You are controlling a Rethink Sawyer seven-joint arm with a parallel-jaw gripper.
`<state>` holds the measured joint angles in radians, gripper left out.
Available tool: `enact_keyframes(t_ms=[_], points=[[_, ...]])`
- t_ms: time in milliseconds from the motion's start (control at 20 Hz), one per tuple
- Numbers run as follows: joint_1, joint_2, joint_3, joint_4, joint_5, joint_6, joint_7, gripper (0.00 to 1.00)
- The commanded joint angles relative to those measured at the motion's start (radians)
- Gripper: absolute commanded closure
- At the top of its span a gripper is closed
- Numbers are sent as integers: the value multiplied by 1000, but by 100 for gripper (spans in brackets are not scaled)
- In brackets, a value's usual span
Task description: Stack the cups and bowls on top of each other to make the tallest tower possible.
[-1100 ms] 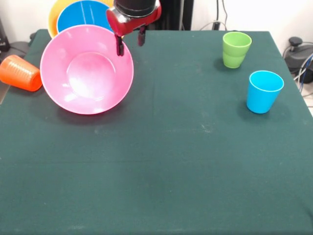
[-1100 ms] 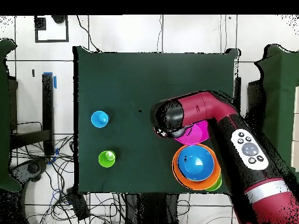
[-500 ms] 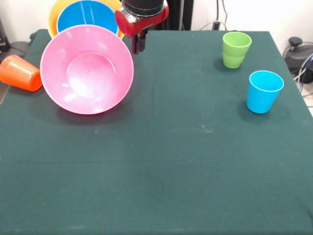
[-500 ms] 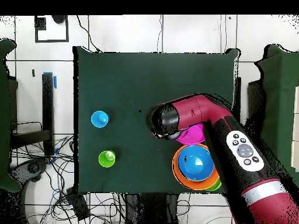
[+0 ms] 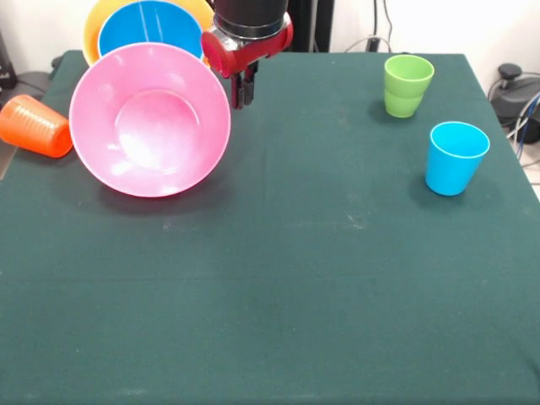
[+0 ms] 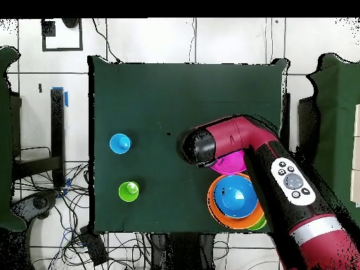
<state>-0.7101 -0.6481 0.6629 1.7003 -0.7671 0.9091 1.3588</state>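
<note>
Green table [image 5: 295, 278]: 3 cups [image 5: 456, 158], pink bowl [image 5: 150, 120], bowl stack [image 5: 150, 25].

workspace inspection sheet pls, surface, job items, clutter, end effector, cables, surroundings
surface: dark green table cloth, flat, faint pale marks.
job's things: pink bowl tilted on its side, mouth toward the front camera; blue bowl nested in the orange bowl behind it; orange cup lying on its side; green cup and blue cup upright, apart.
clutter: nothing seen.
end effector: end effector shut, empty, beside the pink bowl's rim.
cables: tangle on the floor beside the table.
surroundings: tiled floor, dark equipment at the table's edge.
</note>
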Motion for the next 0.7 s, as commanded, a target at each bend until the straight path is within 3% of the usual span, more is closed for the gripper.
enact_keyframes(t_ms=[50,400,650,700], points=[[16,57,-62,28,-93,-78,-32,100],[-10,59,-51,26,-97,-68,-109,100],[-23,49,-56,36,-111,-113,-74,100],[-23,49,-57,35,-111,-114,-70,0]])
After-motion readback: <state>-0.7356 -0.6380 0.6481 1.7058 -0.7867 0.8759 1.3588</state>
